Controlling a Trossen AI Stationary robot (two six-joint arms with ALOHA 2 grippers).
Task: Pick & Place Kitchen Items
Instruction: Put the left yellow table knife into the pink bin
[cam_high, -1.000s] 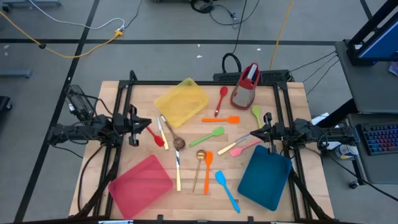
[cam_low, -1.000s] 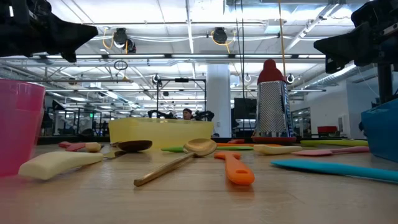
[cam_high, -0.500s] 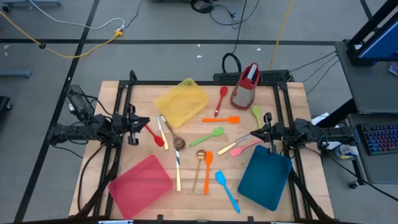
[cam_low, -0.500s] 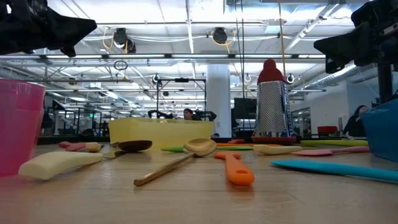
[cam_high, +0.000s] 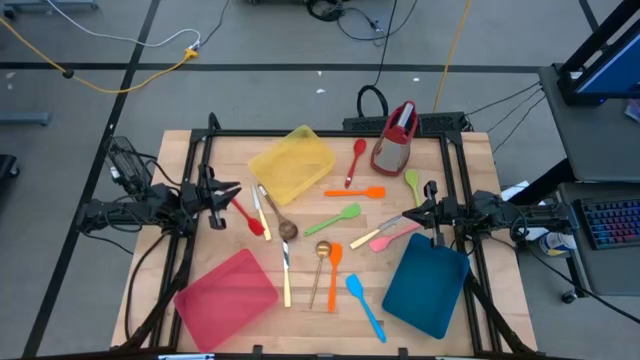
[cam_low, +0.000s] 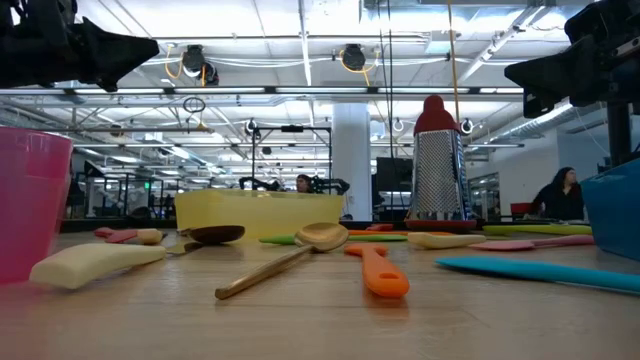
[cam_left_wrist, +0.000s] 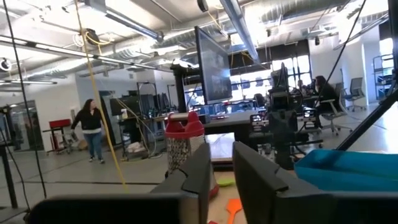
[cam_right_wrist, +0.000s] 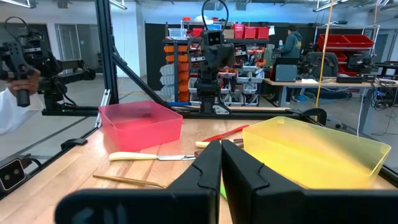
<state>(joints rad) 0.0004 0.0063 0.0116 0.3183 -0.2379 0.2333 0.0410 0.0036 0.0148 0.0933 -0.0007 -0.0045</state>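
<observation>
While both arms hang above the table's side edges, the utensils lie scattered between them. At nine o'clock the left gripper (cam_high: 232, 190) shows a narrow gap between its fingers and holds nothing; the red spatula (cam_high: 249, 219) lies just beside it toward four o'clock. At three o'clock the right gripper (cam_high: 410, 212) has its fingers pressed together, empty, with the pale-handled knife (cam_high: 378, 235) and pink spatula (cam_high: 395, 237) just beside it toward seven o'clock. Dead centre lies the green spatula (cam_high: 335, 218).

Yellow tray (cam_high: 292, 162), pink-red tray (cam_high: 226, 298), blue tray (cam_high: 426, 286); red spoon (cam_high: 356, 160), green spatula (cam_high: 334, 219).
</observation>
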